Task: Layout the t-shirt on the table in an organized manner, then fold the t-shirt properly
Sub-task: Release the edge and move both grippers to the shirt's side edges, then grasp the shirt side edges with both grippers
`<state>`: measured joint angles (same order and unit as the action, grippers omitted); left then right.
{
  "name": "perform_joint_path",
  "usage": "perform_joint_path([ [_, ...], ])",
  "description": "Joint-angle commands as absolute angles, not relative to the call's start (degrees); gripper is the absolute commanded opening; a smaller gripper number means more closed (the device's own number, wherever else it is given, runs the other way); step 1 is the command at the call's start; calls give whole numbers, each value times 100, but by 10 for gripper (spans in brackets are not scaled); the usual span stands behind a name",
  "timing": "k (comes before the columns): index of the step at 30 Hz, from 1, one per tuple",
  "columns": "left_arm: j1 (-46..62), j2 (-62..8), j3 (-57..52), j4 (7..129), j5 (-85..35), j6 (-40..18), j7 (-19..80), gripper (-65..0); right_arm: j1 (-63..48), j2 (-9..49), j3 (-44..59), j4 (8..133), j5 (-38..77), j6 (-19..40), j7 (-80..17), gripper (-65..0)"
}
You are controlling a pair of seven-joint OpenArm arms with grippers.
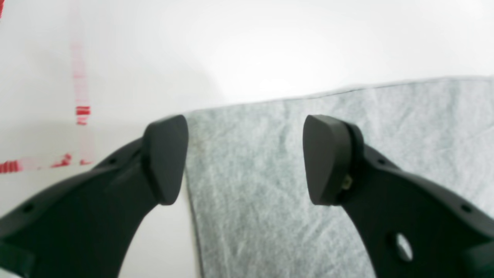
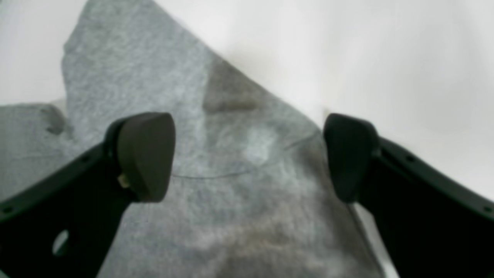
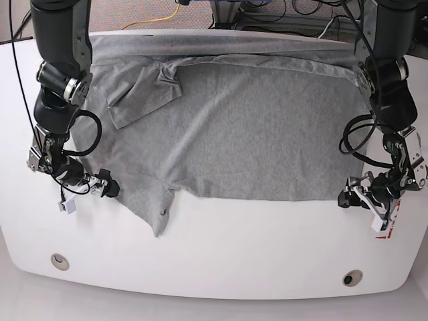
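A glossy white table (image 3: 221, 267) with curved edges fills the base view, and beyond its far edge lie a strip of carpet and some cables, one of them yellow. On the table there are two small round grommets (image 3: 59, 260), one near each front corner, and traces of red tape (image 1: 82, 111) beside the left arm. One t-shirt (image 3: 234, 127), heather grey, is spread across the middle and far part of the table, its far side running along the back edge; a folded flap lies near its far left in the base view, and a ragged tongue of cloth hangs toward the front. Two arms reach down, one at each side of the shirt, both bent low over the table. The left gripper (image 1: 245, 159) hangs just above a corner of the shirt, jaws spread wide with nothing between them, one fingertip over bare table and the other over cloth. The right gripper (image 2: 249, 156) is likewise spread wide and empty, hovering over a wrinkled edge of the shirt.
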<state>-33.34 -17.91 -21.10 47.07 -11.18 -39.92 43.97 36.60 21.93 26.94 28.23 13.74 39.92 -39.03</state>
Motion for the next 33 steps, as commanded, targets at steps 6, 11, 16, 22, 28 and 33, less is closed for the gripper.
perform_joint_path([
  [6,-3521,-2000,-2123,4796,-1218,-4000,4277,-215,3776,2026,2695,2888,1341,4000,-4066,-67],
  [11,-3512,-2000,-2123,4796,-1218,-4000,4277,-215,3776,2018,2695,2888,1341,4000,-4048,-68],
  [16,-3495,-2000,-2123,4787,-1209,-4000,4277,-215,3776,2018,2695,2888,1341,4000,-4022,-178],
  [22,-3389,-2000,-2123,4787,-1218,-4000,4277,-215,3785,2018,2686,2888,1332,4000,-3952,-509],
  [28,-3389,-1974,-2123,4778,-1200,-4000,4259,-211,3785,2018,2677,2888,1235,4000,-3829,-621],
  [33,-3433,-1965,-2123,4673,-1218,-4000,4251,-210,3785,1930,2677,2897,1121,4000,-3829,-626],
])
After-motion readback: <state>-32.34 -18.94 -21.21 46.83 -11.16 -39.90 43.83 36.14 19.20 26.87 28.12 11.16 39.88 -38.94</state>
